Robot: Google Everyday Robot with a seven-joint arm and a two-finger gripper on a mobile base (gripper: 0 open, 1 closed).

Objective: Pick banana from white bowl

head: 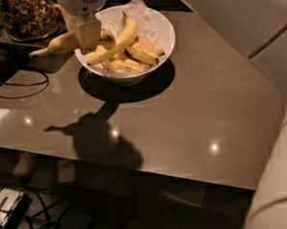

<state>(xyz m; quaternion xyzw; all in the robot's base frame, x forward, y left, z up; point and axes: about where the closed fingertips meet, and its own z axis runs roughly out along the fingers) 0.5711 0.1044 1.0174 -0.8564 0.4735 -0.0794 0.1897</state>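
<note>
The white bowl stands at the back of the brown table, lined with crinkled wrap. My gripper hangs over the bowl's left rim, its white body at the top edge of the view. It is shut on the long, slim banana. The banana sticks out to the left past the rim, raised above the table. One tan finger covers the banana's middle. A thicker curved banana with a green stem and several short bananas lie in the bowl.
A glass jar of brown granola stands at the back left, close to the held banana's tip. A black cable loops on the table's left. My white arm fills the right side. A device lies on the floor.
</note>
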